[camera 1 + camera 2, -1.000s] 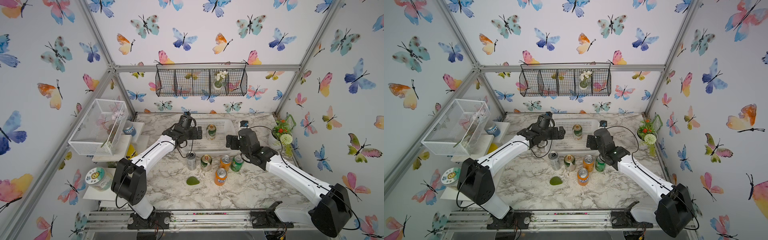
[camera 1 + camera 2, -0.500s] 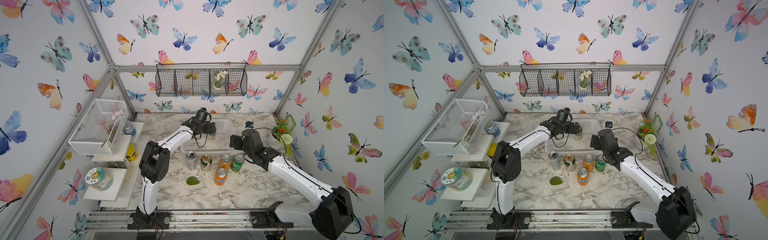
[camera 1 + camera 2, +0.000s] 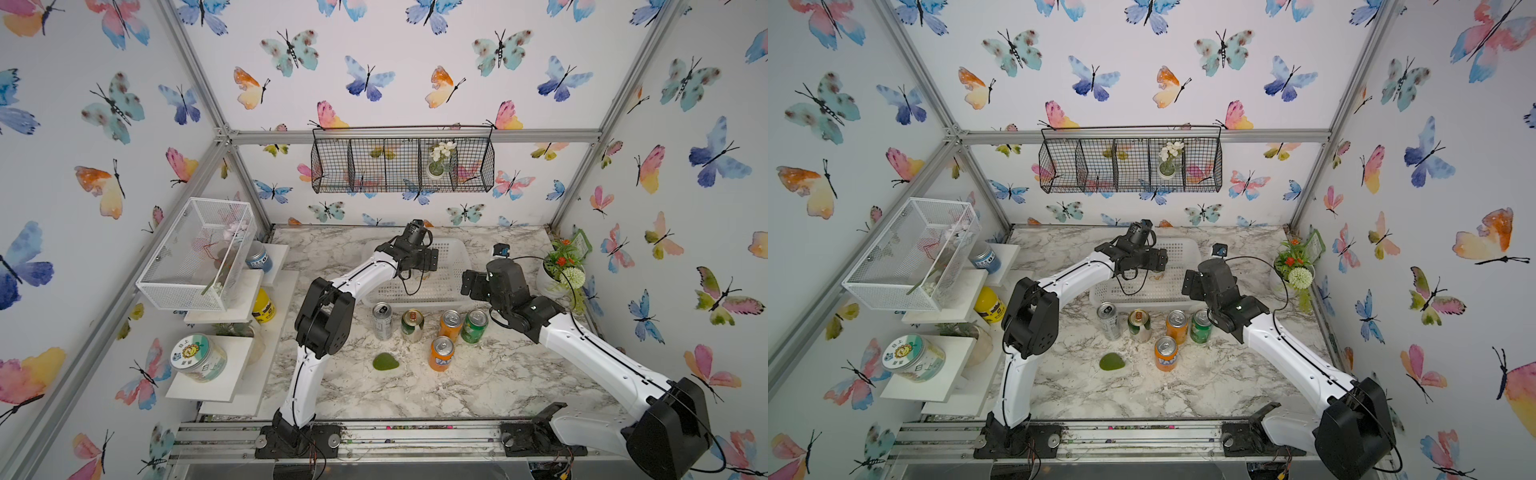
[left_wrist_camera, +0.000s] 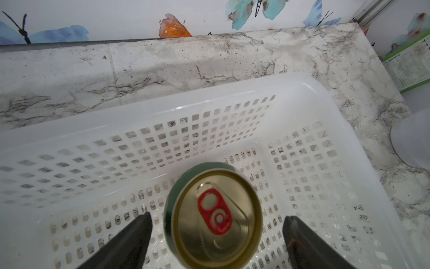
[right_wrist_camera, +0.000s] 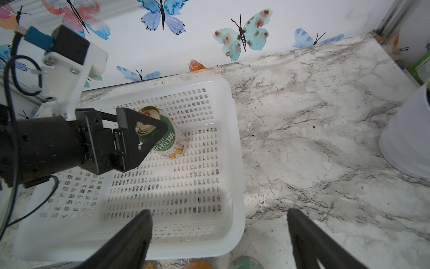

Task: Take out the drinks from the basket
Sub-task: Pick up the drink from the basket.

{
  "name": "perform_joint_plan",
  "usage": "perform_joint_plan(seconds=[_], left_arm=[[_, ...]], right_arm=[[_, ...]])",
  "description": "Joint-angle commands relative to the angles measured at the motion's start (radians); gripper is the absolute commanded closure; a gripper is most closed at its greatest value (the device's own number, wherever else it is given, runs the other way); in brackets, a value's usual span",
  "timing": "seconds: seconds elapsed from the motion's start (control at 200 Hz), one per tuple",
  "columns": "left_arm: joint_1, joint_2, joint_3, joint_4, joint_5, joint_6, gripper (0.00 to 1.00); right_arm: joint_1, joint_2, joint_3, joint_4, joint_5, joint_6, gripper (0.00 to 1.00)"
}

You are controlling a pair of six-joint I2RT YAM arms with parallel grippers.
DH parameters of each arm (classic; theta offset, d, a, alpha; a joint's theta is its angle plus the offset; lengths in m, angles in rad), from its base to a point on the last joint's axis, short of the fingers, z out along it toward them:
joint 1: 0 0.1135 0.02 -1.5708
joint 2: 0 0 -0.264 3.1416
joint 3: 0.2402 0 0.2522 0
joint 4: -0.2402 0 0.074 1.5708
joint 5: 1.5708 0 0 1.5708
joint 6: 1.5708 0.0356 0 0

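Nearest the rail, an orange Fanta can (image 3: 441, 353) stands upright on the marble table (image 3: 478, 386), with a flat green leaf shape (image 3: 385, 361) lying beside it. Just behind them is a row of four upright cans: a slim silver can (image 3: 382, 321), a green-and-cream can (image 3: 412, 325), a second Fanta can (image 3: 450, 326) and a bright green can (image 3: 474, 326). All four are outside the white basket (image 3: 451, 253), close to its near wall. The right gripper (image 5: 220, 212) hovers above the basket's near right corner, its fingers spread wide with nothing between them. Farther in, a single gold-topped can (image 5: 172, 142) stands upright on the basket floor, toward the far wall. The left gripper (image 4: 217, 219) reaches over it from the left. Its fingers (image 4: 137, 235) stand apart on either side of the can's top with a gap showing at each side, so it straddles the can without clamping it
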Motion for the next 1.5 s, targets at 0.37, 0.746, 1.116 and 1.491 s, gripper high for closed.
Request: perform_joint_plan(seconds=[0.37, 0.746, 1.116, 1.491], left_arm=[[0.003, 0.09, 0.053, 0.001, -0.064, 0.024, 0.3], [0.003, 0.037, 0.056, 0.004, -0.066, 0.027, 0.41], [0.003, -0.142, 0.089, -0.024, -0.067, 0.042, 0.43], [-0.028, -0.446, -0.078, -0.074, -0.039, 0.008, 0.44]], right_arm=[[-0.009, -0.023, -0.008, -0.028, -0.01, -0.002, 0.06], [-0.014, -0.008, -0.014, -0.021, -0.011, 0.009, 0.06], [-0.02, -0.009, -0.013, -0.017, -0.014, 0.011, 0.06], [-0.025, -0.005, -0.013, -0.003, -0.017, 0.011, 0.06]])
